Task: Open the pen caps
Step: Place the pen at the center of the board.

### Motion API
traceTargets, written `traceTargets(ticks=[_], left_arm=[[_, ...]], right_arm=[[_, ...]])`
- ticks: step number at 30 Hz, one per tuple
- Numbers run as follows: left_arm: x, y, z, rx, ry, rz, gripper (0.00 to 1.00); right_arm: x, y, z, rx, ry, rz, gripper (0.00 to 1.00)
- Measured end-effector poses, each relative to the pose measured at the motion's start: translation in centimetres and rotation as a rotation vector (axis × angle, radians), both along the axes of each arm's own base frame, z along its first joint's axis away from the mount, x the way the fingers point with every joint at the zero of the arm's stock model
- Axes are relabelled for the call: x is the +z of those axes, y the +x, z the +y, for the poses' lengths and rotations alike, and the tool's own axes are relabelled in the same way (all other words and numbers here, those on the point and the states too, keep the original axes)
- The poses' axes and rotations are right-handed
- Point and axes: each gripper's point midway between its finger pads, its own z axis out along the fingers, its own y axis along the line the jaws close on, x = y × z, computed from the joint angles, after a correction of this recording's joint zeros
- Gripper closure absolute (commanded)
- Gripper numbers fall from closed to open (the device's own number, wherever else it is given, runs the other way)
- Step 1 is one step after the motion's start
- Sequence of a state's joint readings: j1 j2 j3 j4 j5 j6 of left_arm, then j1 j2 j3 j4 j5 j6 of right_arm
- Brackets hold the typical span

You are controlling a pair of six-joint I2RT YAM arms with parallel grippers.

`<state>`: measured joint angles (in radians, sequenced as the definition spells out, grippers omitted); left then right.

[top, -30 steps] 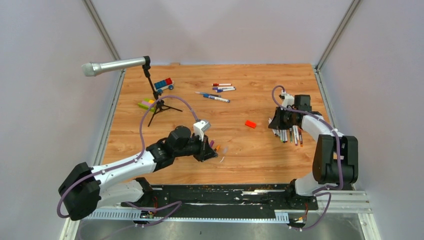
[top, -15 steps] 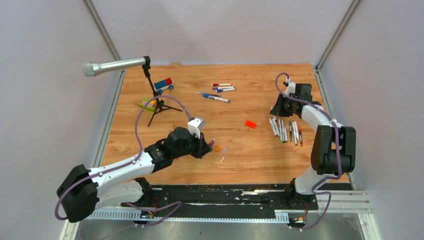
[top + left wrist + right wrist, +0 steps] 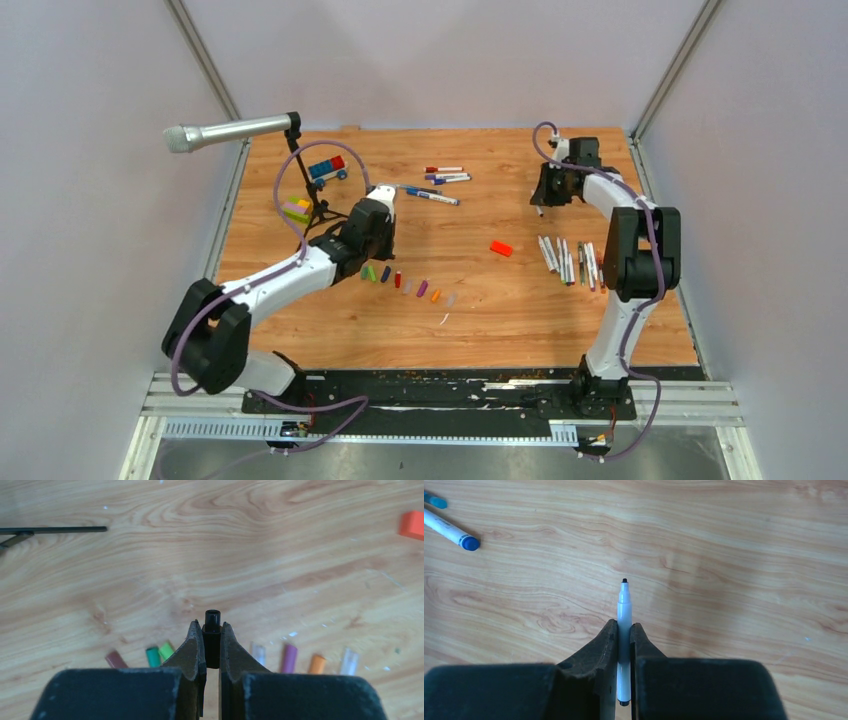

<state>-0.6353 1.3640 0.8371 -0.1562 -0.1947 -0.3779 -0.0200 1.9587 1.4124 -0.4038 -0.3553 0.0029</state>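
The left fingers (image 3: 194,652) pinch a black cap (image 3: 213,622) near a row of caps (image 3: 289,658) on the bench (image 3: 250,555). The right fingers (image 3: 605,647) pinch an uncapped pen (image 3: 624,605).

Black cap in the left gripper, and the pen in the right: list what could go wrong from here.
1. The left gripper pinches the black cap at its fingertips only; setting it down could let it roll or knock the loose caps lined up nearby.
2. The right gripper holds the uncapped pen with its bare tip forward; lowering it carelessly might mark the table or disturb the laid-out pens.
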Motion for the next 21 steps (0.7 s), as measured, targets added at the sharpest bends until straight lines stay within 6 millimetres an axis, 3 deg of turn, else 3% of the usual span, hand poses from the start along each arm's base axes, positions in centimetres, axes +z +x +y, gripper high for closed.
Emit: traceTargets(ticks=[6, 12, 21], left_arm=[[-2.6, 3.1, 1.7, 0.060, 0.108, 0.061, 1.00], [-4.4, 5.1, 2.1, 0.076, 0.177, 0.102, 0.99], [-7.9, 5.0, 3.2, 0.075, 0.273, 0.185, 0.93]], right_arm=[[-1.8, 0.3, 2.3, 0.026, -0.058, 0.038, 0.96], [-3.3, 0.0, 3.5, 0.041, -0.097, 0.068, 0.93], [-3.8, 0.0, 3.2, 0.027, -0.126, 0.078, 0.88]])
